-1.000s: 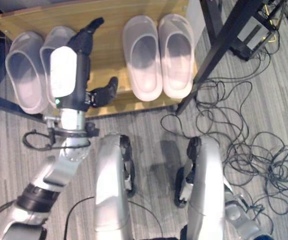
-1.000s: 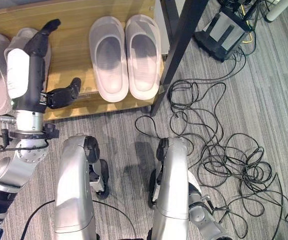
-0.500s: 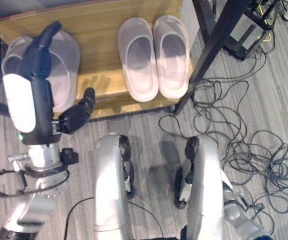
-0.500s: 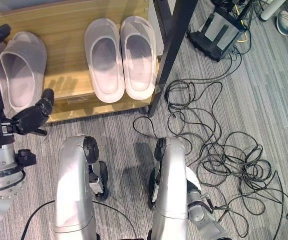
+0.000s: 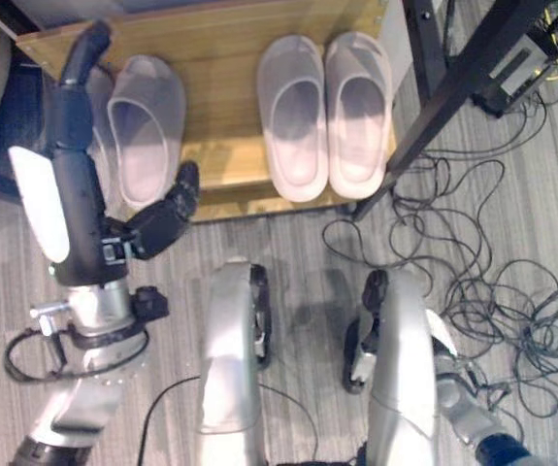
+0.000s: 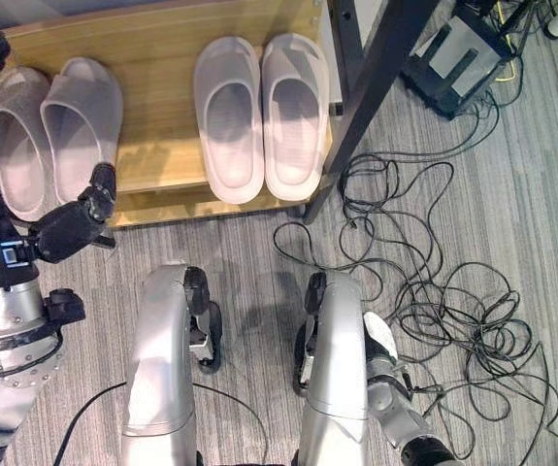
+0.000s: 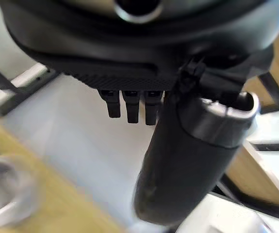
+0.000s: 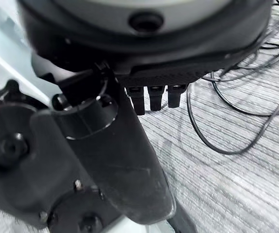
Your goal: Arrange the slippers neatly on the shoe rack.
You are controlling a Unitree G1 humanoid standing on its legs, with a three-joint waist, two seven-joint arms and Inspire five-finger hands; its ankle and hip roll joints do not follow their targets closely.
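Four pale slippers are sitting on the wooden shoe rack (image 6: pixel 152 39), which is standing on grey striped carpet (image 6: pixel 511 194). The right pair (image 6: pixel 262 116) is lying side by side, the two slippers touching along their inner edges, toes pointing toward the back of the rack and heels near its front edge. The left pair (image 6: pixel 55 131) is resting at the rack's left end, also side by side; the outer slipper (image 6: pixel 12 141) is partly hidden behind the robot's arm in the left eye view, while the inner slipper (image 5: pixel 146 126) is showing in full. A bare stretch of wood is lying between the two pairs.

The left hand (image 5: pixel 75 146) is reaching up over the rack's left end, fingers stretched out straight and pointing toward the back of the rack, thumb (image 5: pixel 167 214) jutting out sideways over the rack's front edge. It is holding nothing, and whether it is touching the slippers below it cannot be told. In the left wrist view, the hand's fingers (image 7: pixel 127 104) are showing as short dark stubs beside the thick thumb, nothing between them.

In the right wrist view, the right hand (image 8: pixel 149 97) is hanging over the carpet, fingers relaxed and empty, above loops of black cables (image 8: pixel 236 116).

A dark metal post (image 6: pixel 376 87) is slanting just right of the rack, with a tangle of cables (image 6: pixel 434 282) sprawling across the carpet beyond it.
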